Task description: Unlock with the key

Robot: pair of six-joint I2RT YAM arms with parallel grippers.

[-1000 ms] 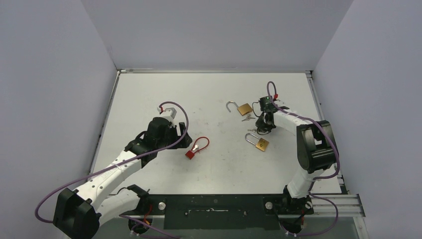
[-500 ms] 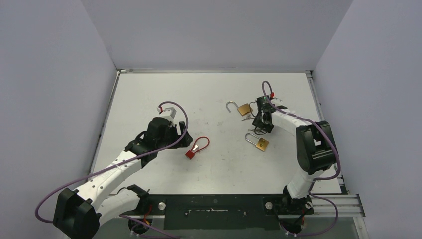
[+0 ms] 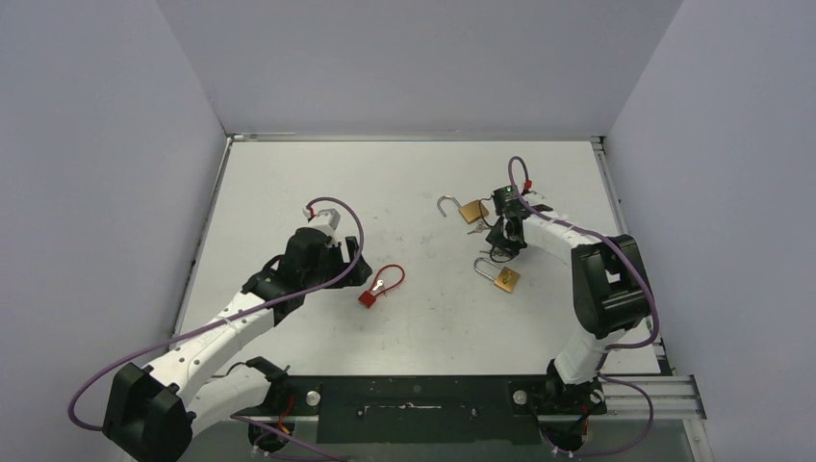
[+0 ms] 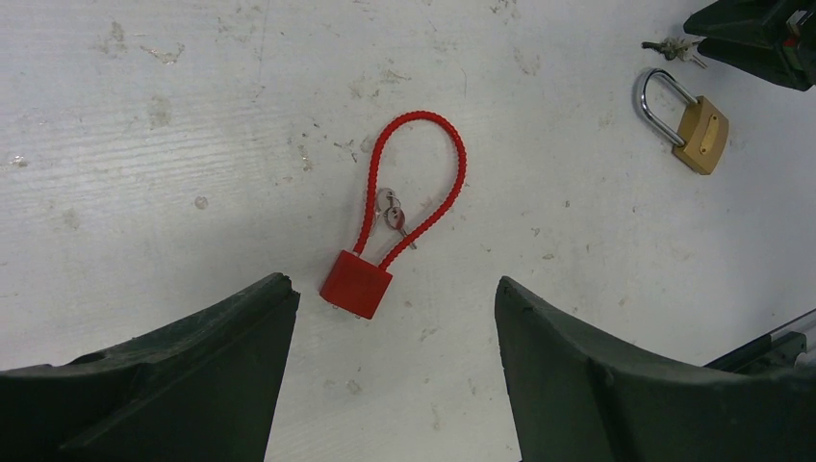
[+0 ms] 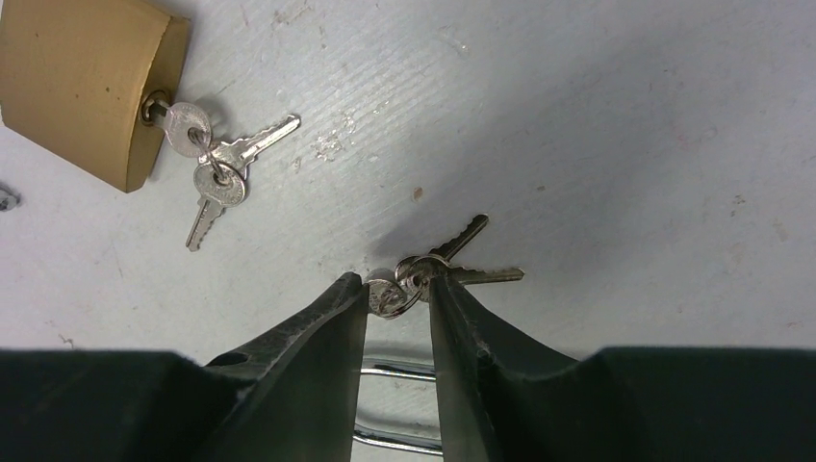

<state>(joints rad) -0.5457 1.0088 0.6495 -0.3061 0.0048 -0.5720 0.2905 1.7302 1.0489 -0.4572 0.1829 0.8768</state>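
Straddling keys (image 5: 438, 265) (right jaws reopened)

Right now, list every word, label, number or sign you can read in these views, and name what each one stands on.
No text can be read in any view.
Near brass padlock: a dark mark on its face, too small to read.
Far brass padlock: no lettering shows.
Red cable lock: no lettering shows.
Keys in the far padlock and loose key bunch: no stamp can be made out.

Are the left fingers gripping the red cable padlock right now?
No, the red cable-loop padlock lies flat on the white table, between but untouched by the wide-apart left fingers.
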